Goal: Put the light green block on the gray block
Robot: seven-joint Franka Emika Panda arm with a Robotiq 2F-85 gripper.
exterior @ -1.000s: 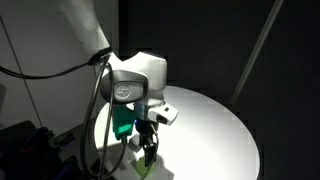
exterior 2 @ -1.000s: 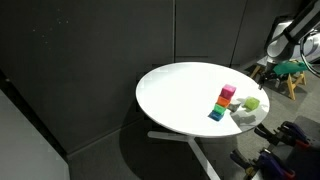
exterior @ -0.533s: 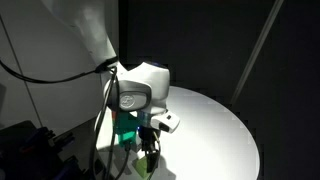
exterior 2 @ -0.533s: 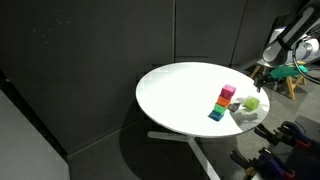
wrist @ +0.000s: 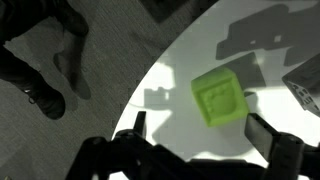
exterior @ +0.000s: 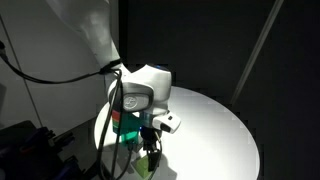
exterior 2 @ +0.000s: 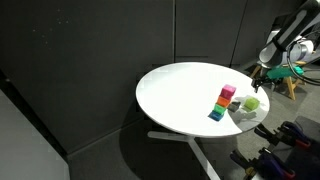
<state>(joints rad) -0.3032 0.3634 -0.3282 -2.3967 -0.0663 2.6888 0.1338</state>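
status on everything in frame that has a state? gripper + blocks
gripper: open, empty, poised over the light green block
light green block: lying on the table, not gripped, jaws clear of it on both sides
gray block: on the table, only partly in the wrist view, nothing seen on it
block stack: standing, pink on top, untouched

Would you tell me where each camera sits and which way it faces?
Exterior view: close beside the arm, facing across the white table; wrist and gripper fill the foreground.
Exterior view: farther off, facing the whole table; the arm enters at the right edge.
Wrist view: looks down past the fingers at the table edge.
All three show the lime block.
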